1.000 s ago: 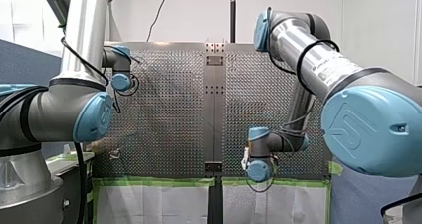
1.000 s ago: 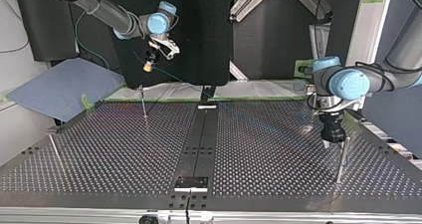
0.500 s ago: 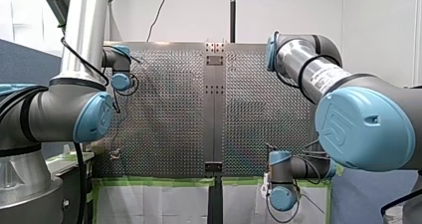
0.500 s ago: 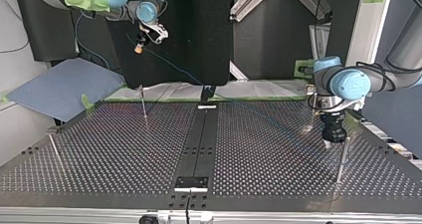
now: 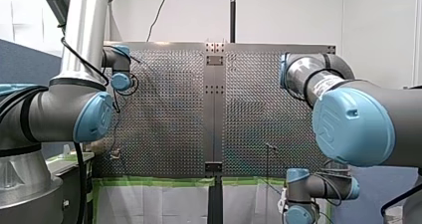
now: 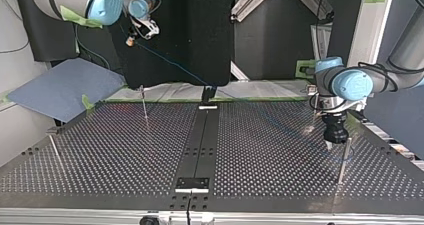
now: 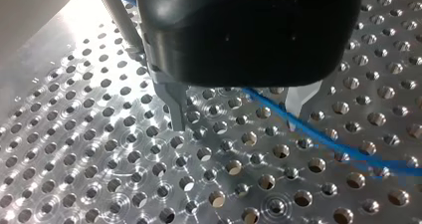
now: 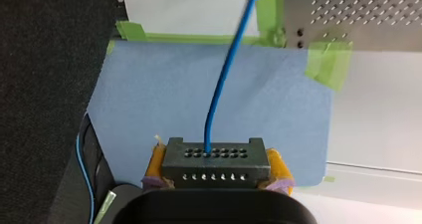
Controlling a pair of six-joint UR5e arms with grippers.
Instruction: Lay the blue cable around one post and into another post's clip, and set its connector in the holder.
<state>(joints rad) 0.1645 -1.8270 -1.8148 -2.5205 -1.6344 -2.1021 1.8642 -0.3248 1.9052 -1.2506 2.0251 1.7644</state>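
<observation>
At table's taped edge, front view, right arm (image 5: 366,119): reaches down past the perforated table (image 5: 164,109); wrist sits below the green tape (image 5: 149,181) border. Its gripper can't be made out here.
Front view, left arm (image 5: 74,114): wrist over the table, near its left edge in this view; fingers hidden.
Front view, thin post (image 5: 267,157): upright on the table, just inside the taped edge.
Top view, right gripper (image 6: 131,39): high up, off the table beyond its far edge. A yellowish tip shows, but the grip is too small to read here.
Top view, blue cable (image 6: 170,65): straight line from right gripper down to the table's far edge, then faint across the table toward left gripper.
Top view, left gripper (image 6: 330,144): black, pointing down, tip close to the table surface, just beside an upright post (image 6: 342,160).
Top view, second post (image 6: 144,105): by the table's far edge.
Top view, third post (image 6: 54,150): at the table's side edge, well apart from left gripper.
Left wrist view, left gripper (image 7: 236,127): metal fingers (image 7: 174,109) spread apart, tips just over the table holes, nothing clamped.
Left wrist view, blue cable: low over the table, comes out from under the gripper body between the fingers and runs close by one fingertip. Can't tell if it touches.
Right wrist view, right gripper (image 8: 214,184): yellow pads (image 8: 276,167) clamped on the black connector (image 8: 214,162).
Right wrist view, blue cable: leaves the connector's face and runs ahead toward the table corner, over a blue mat (image 8: 164,94) beside the table.
</observation>
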